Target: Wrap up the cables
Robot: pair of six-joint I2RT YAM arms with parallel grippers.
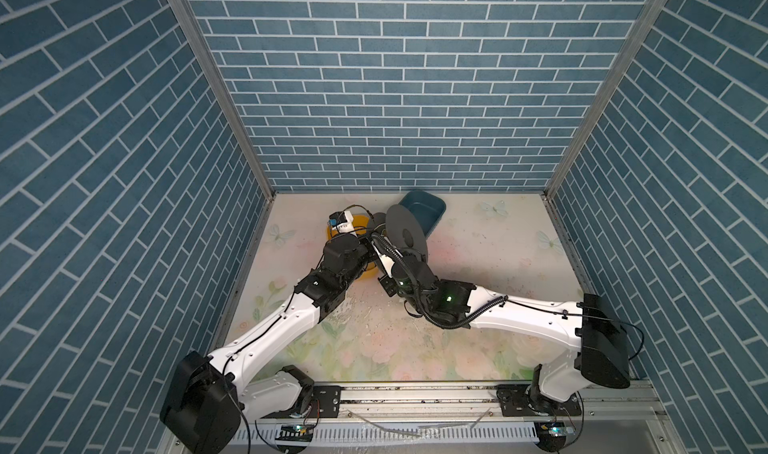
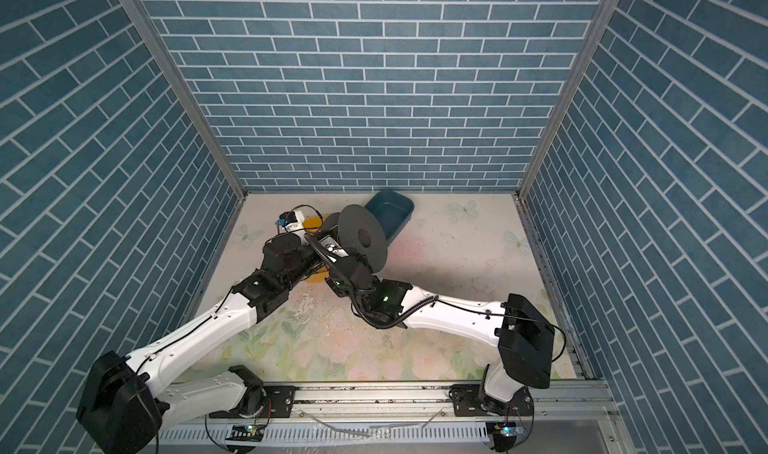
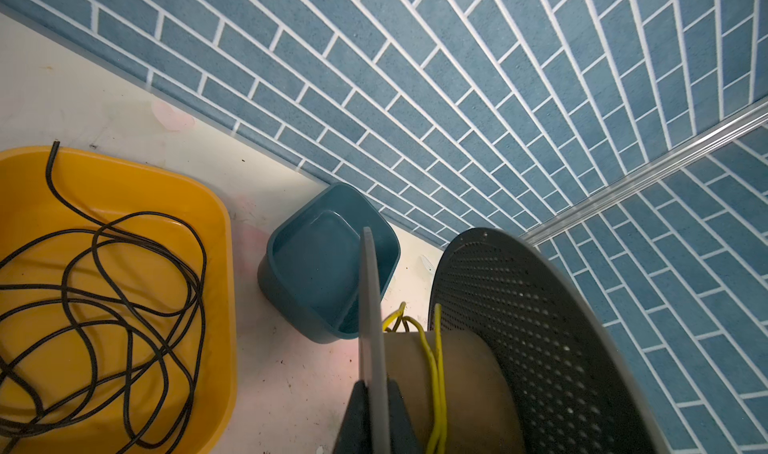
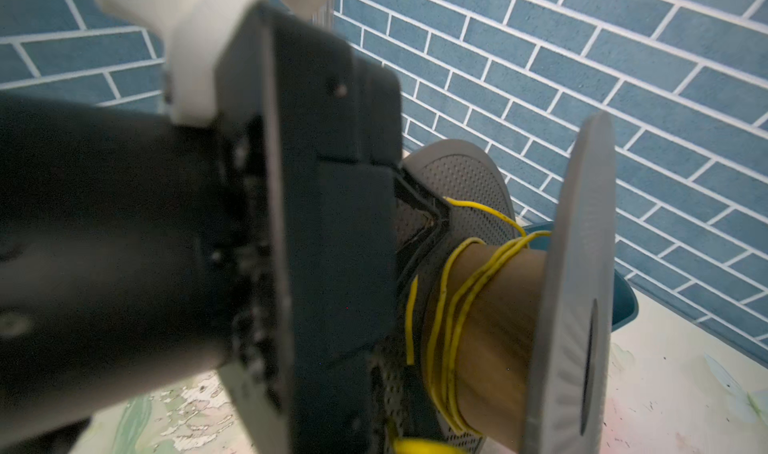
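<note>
Cables [image 4: 446,373] wound round spool [image 3: 540,327]; left gripper [image 3: 375,394] clamped on spool rim.

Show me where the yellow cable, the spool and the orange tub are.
yellow cable [image 4: 450,348]: right wrist view, strands wound round the core.
spool [image 1: 395,223]: a top view, face of its grey disc.
orange tub [image 3: 104,182]: left wrist view, bare inner wall.

A staged robot test booth: brick-print wall panels [image 1: 374,99] in aluminium framing [image 1: 220,99] around a floral tabletop [image 1: 498,256].

We see smooth yellow rubbery cables [image 4: 452,348], a matt brown cardboard spool core [image 4: 498,327], a glossy orange plastic tray [image 3: 145,182].
</note>
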